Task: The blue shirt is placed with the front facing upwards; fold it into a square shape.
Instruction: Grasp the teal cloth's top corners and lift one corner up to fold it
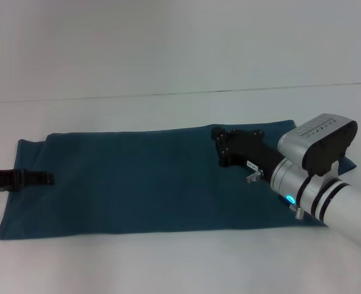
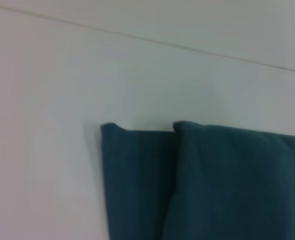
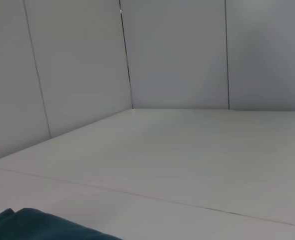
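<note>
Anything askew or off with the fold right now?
Slightly. The blue shirt lies as a long strip, and at its left end one layer sticks out past the other, so edges aren't flush. No damage shows.

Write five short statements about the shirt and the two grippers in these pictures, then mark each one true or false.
1. The blue shirt lies on the table as a long band running from the robot's left to its right. True.
2. The white print shows on top of the shirt. False: only plain blue cloth shows.
3. The right gripper is above the shirt's right part. True.
4. The left gripper hangs over the shirt's far right corner. False: it is at the shirt's left edge.
5. The shirt is crumpled in a heap. False: it lies flat, with a folded layer showing at one end in the left wrist view.
</note>
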Controlling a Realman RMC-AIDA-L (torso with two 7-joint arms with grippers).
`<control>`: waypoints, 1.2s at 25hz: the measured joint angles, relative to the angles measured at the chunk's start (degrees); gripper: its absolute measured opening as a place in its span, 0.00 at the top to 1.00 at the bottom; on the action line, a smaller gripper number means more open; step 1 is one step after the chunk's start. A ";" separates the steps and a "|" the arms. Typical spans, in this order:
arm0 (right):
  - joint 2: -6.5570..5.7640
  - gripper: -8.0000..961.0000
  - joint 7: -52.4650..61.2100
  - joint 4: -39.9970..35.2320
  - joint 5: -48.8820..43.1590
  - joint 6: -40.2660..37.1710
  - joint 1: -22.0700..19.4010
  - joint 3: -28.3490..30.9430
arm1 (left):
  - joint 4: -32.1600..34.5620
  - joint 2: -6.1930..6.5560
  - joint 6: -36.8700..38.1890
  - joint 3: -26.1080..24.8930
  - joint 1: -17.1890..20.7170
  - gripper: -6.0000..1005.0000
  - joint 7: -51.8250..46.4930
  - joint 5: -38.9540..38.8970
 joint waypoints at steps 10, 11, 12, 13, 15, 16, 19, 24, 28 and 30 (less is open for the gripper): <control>-0.08 0.99 0.47 0.00 0.00 -0.14 -0.10 -0.04 | -0.46 -0.47 -3.68 0.00 1.31 0.06 -0.45 2.41; -0.08 0.99 0.47 0.00 0.00 -0.16 -0.10 -0.06 | -0.12 -0.47 -3.85 -0.02 1.22 0.06 -0.46 2.51; -0.08 0.99 0.47 0.00 0.00 -0.17 -0.10 -0.07 | 0.36 -0.47 -4.05 -0.04 1.06 0.06 -0.48 2.59; -0.08 0.99 0.47 0.00 0.00 -0.16 -0.10 -0.08 | 1.02 -0.37 -4.24 -0.05 0.86 0.06 -0.51 2.60; -0.08 0.99 0.48 0.00 0.00 -0.05 -0.10 -0.09 | 2.31 -0.14 -4.52 -0.11 0.39 0.06 -0.57 2.89; -0.08 0.99 0.48 0.00 0.00 -0.04 -0.10 -0.09 | 2.31 -0.14 -4.52 -0.11 0.39 0.06 -0.57 2.89; -0.08 0.99 0.50 0.00 0.00 -0.03 -0.10 -0.09 | 2.55 -0.09 -4.15 -0.27 0.13 0.06 -0.59 2.90; -0.08 0.99 1.65 -0.06 0.00 -0.06 -0.10 -0.40 | 1.30 -0.30 -1.49 -0.40 -0.31 0.07 -0.39 2.06; -0.08 0.99 1.94 -0.14 0.00 -0.11 -0.10 -0.70 | -0.04 -0.51 -0.11 -0.08 -0.35 0.07 0.18 0.22; -0.08 0.99 1.95 -0.17 0.00 -0.15 -0.10 -0.71 | -0.28 -0.55 0.02 -0.04 -0.36 0.07 0.32 -0.03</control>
